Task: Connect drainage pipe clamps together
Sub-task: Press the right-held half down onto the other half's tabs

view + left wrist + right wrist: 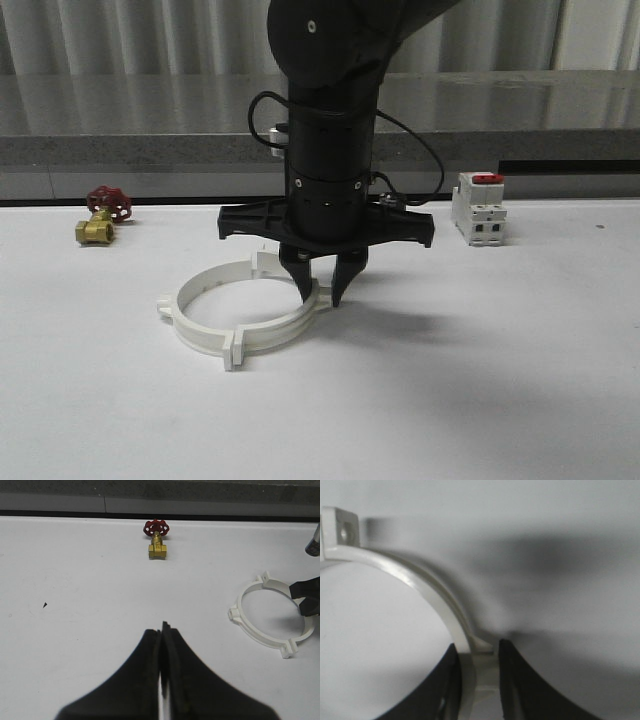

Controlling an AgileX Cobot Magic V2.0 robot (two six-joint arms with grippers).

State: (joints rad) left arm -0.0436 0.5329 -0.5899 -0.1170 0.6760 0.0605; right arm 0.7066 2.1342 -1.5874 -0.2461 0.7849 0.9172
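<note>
clamp ring (240, 310), rim between right claw (322, 292) fingers

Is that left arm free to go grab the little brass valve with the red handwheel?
Probably yes: bare white table lies between the shut left gripper and the brass valve.

table (520, 380): white | clamps (215, 325) | brass valve (100, 215) | breaker (478, 208)
</note>
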